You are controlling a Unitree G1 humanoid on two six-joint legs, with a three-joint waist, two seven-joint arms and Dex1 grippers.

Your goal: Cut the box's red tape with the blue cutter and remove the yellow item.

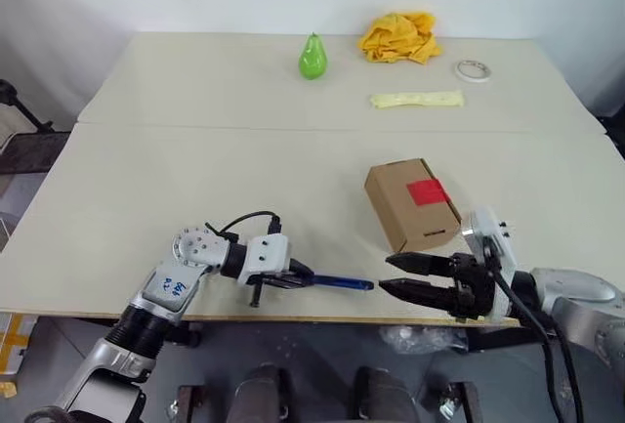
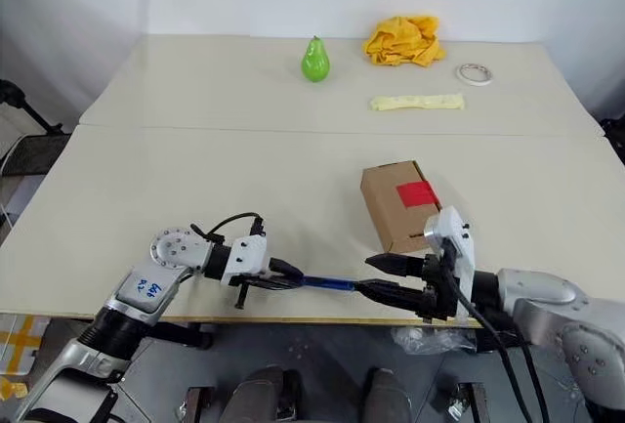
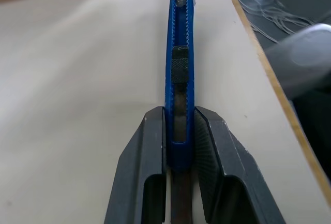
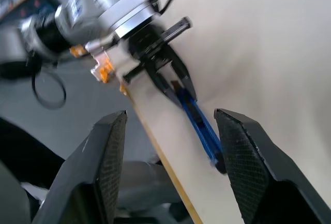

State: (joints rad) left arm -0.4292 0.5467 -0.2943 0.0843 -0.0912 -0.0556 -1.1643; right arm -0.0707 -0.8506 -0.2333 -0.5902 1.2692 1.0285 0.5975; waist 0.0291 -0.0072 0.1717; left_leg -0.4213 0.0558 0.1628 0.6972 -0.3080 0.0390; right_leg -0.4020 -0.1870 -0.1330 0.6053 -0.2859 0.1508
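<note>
The left claw (image 1: 291, 276) grips the blue cutter (image 1: 337, 283) by its back end at the counter (image 1: 195, 179) front edge, tip aimed right (probably to line up a cut); the right claw (image 1: 402, 275) hangs spread and empty opposite; the box (image 1: 410, 203), red tape (image 1: 427, 191) upward, sits just beyond; no legible writing.

A lab: bare white walls, plain test table (image 1: 195, 169), scattered props.
</note>
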